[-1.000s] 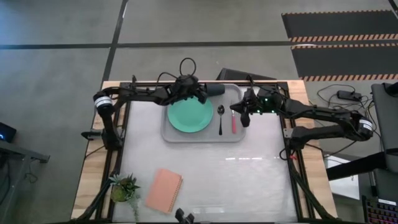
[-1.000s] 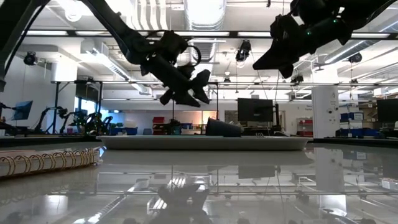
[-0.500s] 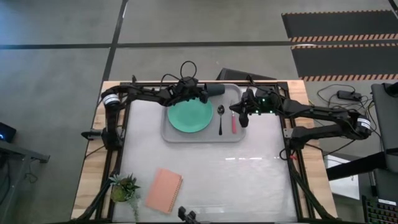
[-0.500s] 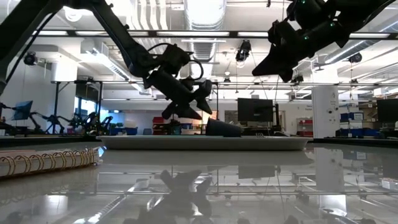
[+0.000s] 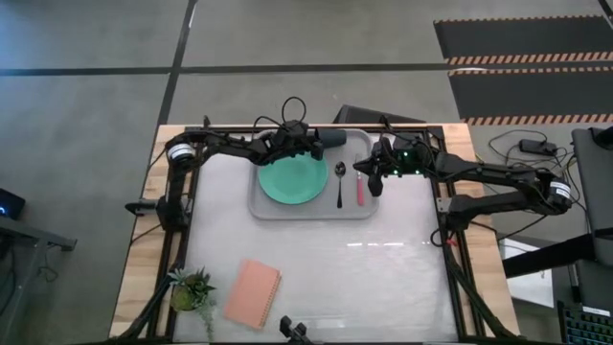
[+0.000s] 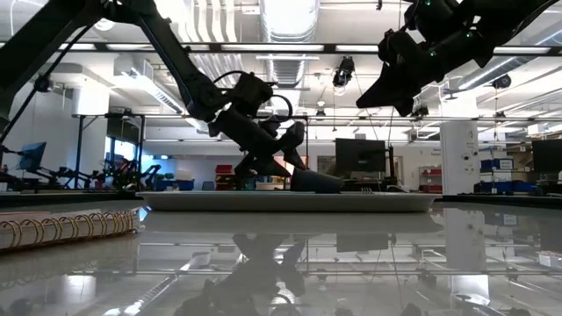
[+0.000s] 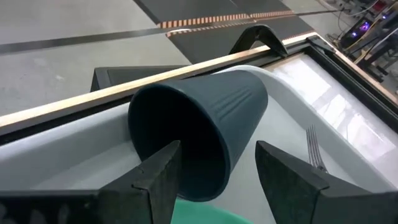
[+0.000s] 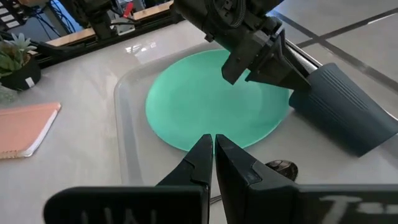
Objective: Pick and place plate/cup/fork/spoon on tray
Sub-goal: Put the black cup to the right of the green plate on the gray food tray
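Observation:
The light-grey tray (image 5: 268, 206) lies at the table's far middle. On it are the mint-green plate (image 5: 292, 178), the black spoon (image 5: 339, 182) and the red-handled fork (image 5: 361, 188). The dark cup (image 5: 331, 140) lies on its side at the tray's far edge, its mouth (image 7: 168, 137) toward my left gripper. My left gripper (image 7: 217, 168) is open at that mouth, with one finger (image 7: 160, 177) in front of the opening and the other (image 7: 283, 177) beside the outer wall. My right gripper (image 8: 213, 149) is shut and empty, raised over the tray's right side near the fork. My left gripper comes level from the table's left at the cup's mouth rim (image 7: 214, 186), with its fingers either side of the rim's wall. I cannot tell whether either finger touches it. The cup lies on its side on the tray.
A small potted plant (image 5: 192, 287) and a salmon-pink spiral pad (image 5: 253, 293) sit at the table's near left. The table's frame rails run close behind the tray (image 7: 186, 71). The middle and near right of the table surface (image 5: 383, 278) are bare.
My left gripper has gone down and toward the table's right, up to the mouth of the lying cup. The cup, plate, spoon and fork have stayed where they were.

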